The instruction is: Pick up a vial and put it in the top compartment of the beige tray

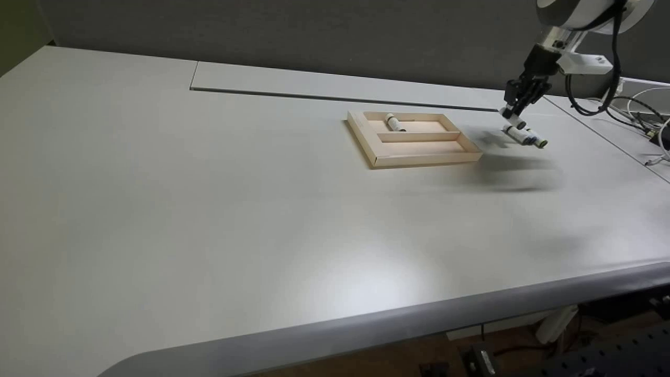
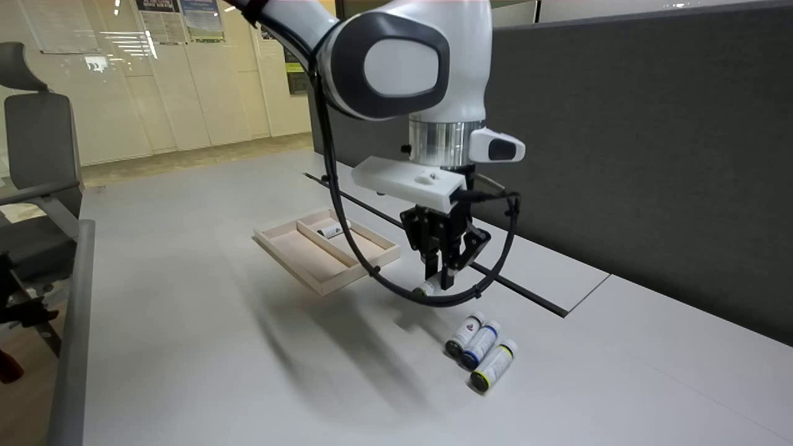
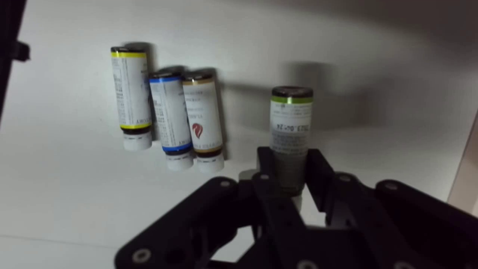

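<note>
I have the green-banded vial (image 3: 291,116) in my claw (image 3: 289,162), held clear of the bench (image 1: 235,209) and off to one side of the beige tray (image 1: 426,158). I'm pinching it across the round, labelled body, on the half away from its dark end, which sticks out free.

I'd judge it light and stiff, probably glass under the label. The paper should give decent grip; the bare ends would be slick. A hold nearer mid-length would balance better. With this one I'd expect it to swivel if the dark end catches a tray wall, and a hard knock could crack it, so I'd bring it in gently.

Near it on the bench lie three more: a tan-banded vial (image 3: 203,116), a blue-banded vial (image 3: 171,114) and, outermost, a yellow-banded vial (image 3: 132,93).

The tray has a divider (image 1: 419,137), and another vial (image 1: 392,122) lies in the section (image 1: 426,125) nearer the grey partition (image 1: 261,31). I can't tell for certain which section counts as the top one.
</note>
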Robot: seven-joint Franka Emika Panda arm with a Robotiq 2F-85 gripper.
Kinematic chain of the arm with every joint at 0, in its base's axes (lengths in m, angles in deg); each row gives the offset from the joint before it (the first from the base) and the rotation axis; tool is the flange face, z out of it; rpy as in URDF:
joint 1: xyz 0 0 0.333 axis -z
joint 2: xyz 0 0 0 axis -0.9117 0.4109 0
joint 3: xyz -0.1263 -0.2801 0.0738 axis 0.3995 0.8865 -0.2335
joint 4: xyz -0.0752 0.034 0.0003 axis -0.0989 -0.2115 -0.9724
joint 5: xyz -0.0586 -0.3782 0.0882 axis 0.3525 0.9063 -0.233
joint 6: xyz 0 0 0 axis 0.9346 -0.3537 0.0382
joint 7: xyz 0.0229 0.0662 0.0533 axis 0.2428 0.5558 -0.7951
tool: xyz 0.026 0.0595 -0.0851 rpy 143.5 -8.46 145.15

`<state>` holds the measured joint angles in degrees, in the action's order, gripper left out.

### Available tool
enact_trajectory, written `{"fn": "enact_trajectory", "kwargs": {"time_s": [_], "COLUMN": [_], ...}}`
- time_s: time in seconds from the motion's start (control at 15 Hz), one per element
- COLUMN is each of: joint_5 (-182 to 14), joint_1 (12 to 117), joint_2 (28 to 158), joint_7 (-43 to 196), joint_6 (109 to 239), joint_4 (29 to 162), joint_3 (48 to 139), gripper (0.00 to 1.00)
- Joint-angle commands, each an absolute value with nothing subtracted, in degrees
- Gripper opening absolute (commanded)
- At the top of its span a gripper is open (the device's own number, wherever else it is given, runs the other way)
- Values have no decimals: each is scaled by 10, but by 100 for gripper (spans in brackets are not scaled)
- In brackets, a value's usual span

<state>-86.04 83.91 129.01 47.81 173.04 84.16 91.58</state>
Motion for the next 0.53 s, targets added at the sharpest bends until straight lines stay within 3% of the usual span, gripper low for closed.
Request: {"fn": "enact_trajectory", "kwargs": {"time_s": [0.0,0.47], "joint_5": [-864,-868], "joint_1": [819,748], "joint_2": [1274,1290], "joint_7": [515,593], "joint_6": [1701,1694], "joint_4": [822,797], "joint_3": [912,903], "gripper": [7,7]}}
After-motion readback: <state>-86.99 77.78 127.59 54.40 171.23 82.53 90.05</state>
